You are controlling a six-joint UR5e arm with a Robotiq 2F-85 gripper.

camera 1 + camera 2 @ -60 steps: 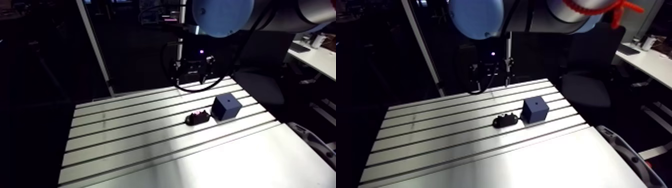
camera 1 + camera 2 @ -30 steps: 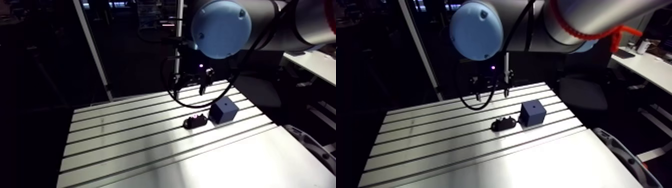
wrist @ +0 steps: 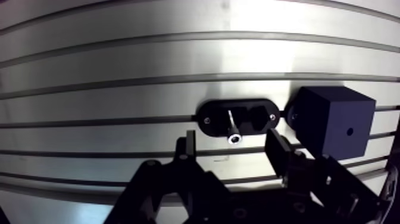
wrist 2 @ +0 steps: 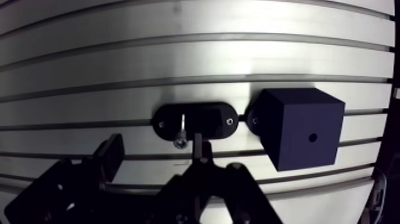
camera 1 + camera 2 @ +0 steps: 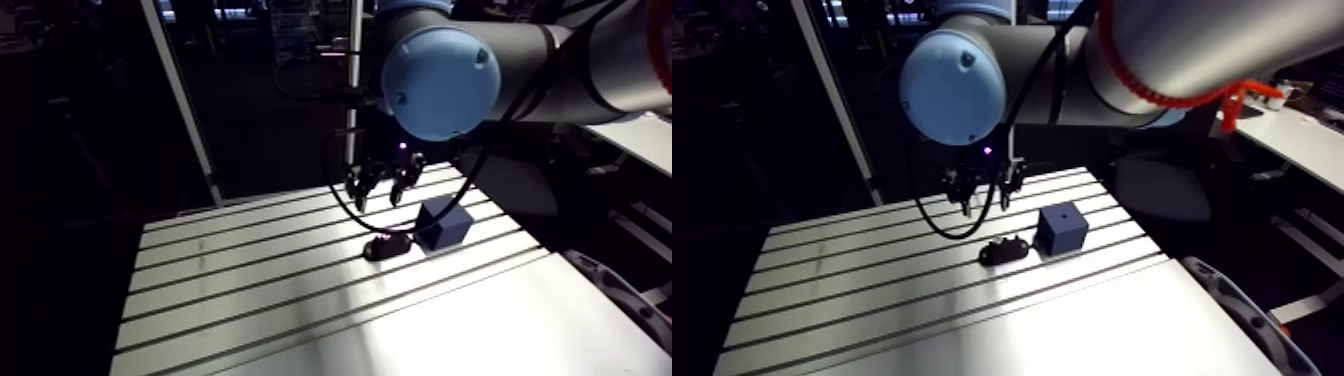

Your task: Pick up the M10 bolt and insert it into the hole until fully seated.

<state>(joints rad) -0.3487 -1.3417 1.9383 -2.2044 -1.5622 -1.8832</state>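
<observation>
Approach step: your black two-finger gripper (image 3: 232, 143), jaws wide and empty, above silver M10 bolt (image 3: 232, 125) standing in black oval holder (image 3: 259, 113); dark-blue holed cube (image 3: 330, 122) at 2 o'clock. Next: descend, close.

Dark blue cube (image 5: 1062, 228), black oval holder (image 3: 260, 113), silver bolt (image 3: 232, 126), silver slotted table (image 3: 119, 59)

Slotted table (image 5: 250, 270): holder (image 3: 217, 110), block (image 3: 330, 119)
</observation>
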